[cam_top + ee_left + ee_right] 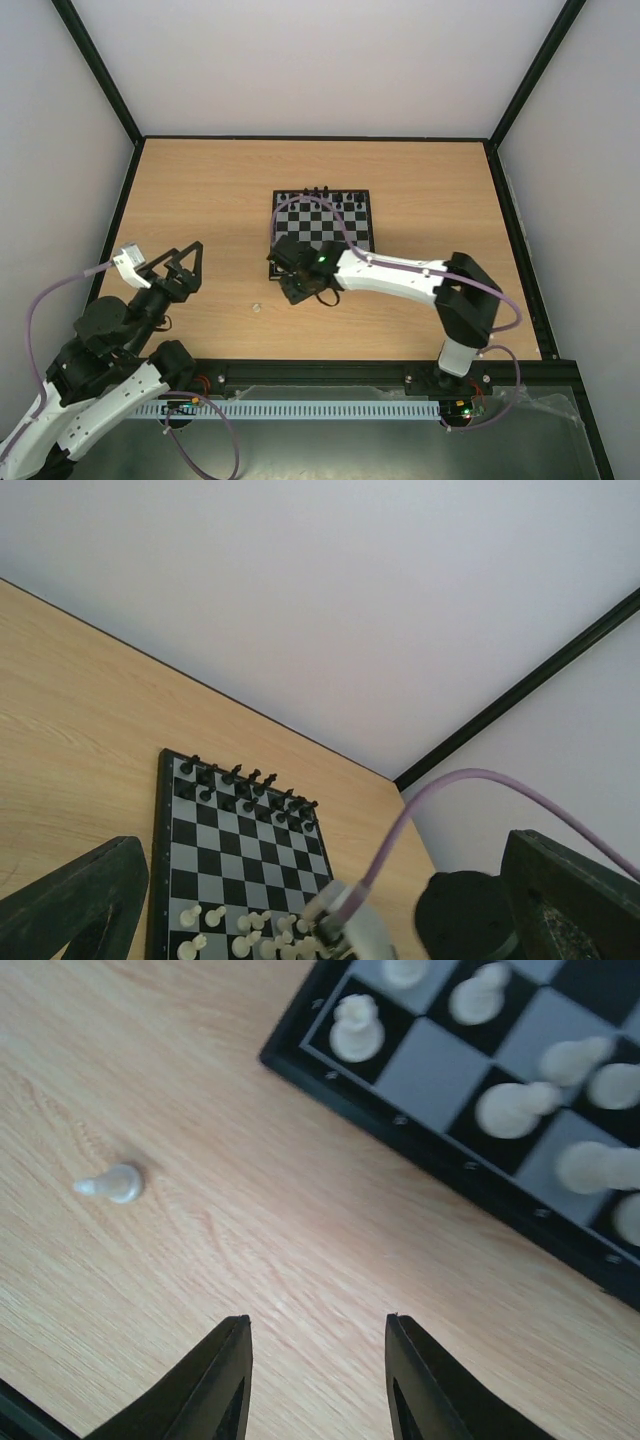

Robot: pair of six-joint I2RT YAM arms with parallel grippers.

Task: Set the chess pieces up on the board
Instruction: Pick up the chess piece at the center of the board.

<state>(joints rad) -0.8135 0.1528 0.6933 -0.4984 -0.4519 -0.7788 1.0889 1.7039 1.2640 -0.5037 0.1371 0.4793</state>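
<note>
Our right claw (315, 1322) is hovering parted and empty beside the board (430, 1070), arm stretching leftward; our left claw (177, 258) is gaping wide.

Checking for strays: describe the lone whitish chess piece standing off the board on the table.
The small whitish, plastic-looking chess piece stands upright on the light wooden table, narrow end pointing up, apart from the black-bordered chessboard. Only the table touches it; the open right end effector hangs clear.

Light wooden worktop (200, 200), boxed in by plain white walls (330, 60) on black frame posts (100, 70); even, soft light throughout.
</note>
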